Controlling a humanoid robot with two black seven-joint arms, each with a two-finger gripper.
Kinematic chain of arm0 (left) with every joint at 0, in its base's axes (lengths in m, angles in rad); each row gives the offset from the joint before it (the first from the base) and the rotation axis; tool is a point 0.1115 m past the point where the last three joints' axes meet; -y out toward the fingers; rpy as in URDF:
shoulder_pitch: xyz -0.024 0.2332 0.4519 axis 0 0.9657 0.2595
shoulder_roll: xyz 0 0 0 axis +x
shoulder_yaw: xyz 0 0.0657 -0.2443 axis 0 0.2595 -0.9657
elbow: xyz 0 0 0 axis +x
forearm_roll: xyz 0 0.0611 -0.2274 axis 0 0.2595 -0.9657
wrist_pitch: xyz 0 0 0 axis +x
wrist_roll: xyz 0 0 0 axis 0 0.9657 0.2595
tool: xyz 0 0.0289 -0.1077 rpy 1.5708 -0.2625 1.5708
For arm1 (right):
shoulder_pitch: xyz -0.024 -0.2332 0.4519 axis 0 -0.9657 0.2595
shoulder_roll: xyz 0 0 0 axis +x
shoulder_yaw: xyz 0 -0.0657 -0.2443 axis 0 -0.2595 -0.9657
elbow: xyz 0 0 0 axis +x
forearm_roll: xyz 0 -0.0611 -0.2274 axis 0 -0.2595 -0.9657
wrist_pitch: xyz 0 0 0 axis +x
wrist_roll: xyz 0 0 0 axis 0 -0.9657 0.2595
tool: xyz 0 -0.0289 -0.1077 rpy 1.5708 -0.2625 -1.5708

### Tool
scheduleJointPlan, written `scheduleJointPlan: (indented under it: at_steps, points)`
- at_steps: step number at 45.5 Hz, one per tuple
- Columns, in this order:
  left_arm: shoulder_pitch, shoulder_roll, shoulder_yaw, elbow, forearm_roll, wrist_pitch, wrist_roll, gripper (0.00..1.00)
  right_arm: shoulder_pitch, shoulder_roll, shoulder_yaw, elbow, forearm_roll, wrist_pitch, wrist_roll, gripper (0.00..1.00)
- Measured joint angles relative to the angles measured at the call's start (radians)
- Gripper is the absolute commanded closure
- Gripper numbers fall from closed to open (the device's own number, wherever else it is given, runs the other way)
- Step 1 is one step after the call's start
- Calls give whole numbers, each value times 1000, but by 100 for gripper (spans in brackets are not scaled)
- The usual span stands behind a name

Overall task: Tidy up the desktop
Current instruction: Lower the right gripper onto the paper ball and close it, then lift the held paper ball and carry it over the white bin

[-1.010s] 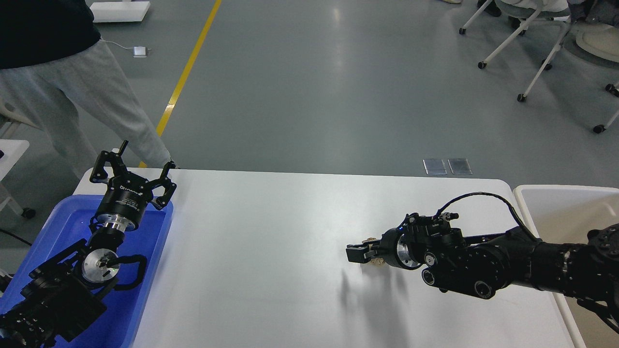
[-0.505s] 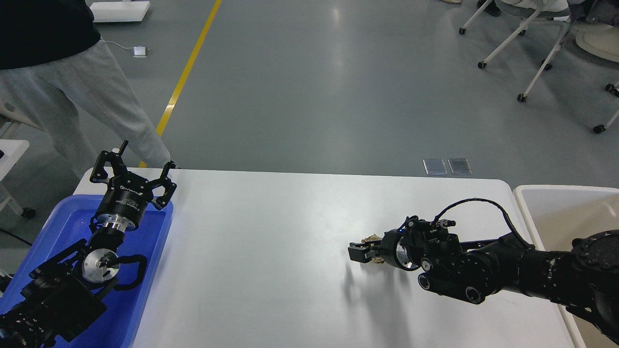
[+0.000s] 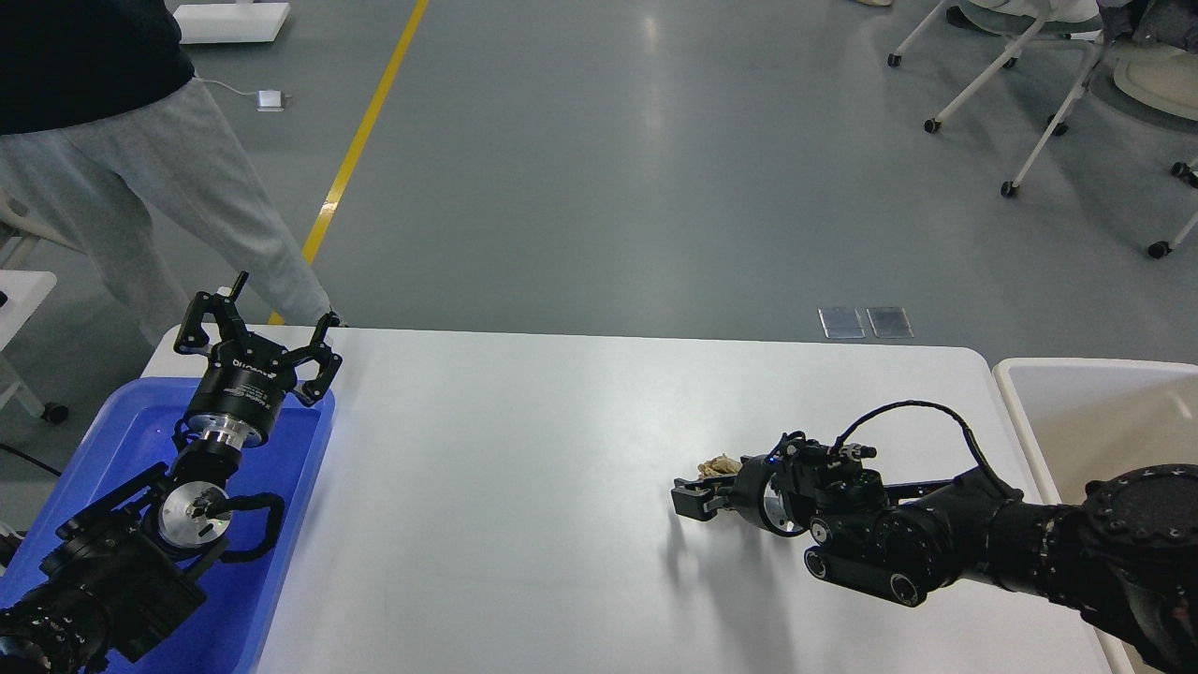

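Head view: tabletop (image 3: pixel 524 487) item, crumpled paper scrap (image 3: pixel 719 463), right of middle, beside my right gripper (image 3: pixel 691 499), fingers' spread untellable; left gripper (image 3: pixel 257 328) fingers wide, idle over tray (image 3: pixel 281 580).

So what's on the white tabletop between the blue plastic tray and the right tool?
Head view: nothing; that stretch of glossy white tabletop between blue plastic tray and right tool is bare.
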Motion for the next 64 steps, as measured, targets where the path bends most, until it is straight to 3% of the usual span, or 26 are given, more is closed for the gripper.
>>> scheduleJointPlan:
  at_steps: [4,8,15,18,42,64]
  points:
    - [0,0,0,0,0,0,0,0,-3,5,-8,-8,-1,-8,6,4]
    - [0,0,0,0,0,0,0,0,-5,8,-17,-20,-2,-21,12,20]
    - [0,0,0,0,0,0,0,0,-6,14,-54,-36,-2,-46,27,82]
    - [0,0,0,0,0,0,0,0,-6,16,-71,-44,-3,-53,33,100]
    - [0,0,0,0,0,0,0,0,16,18,-115,-73,9,-69,63,100]
    - [0,0,0,0,0,0,0,0,283,-166,-113,236,197,73,19,100]
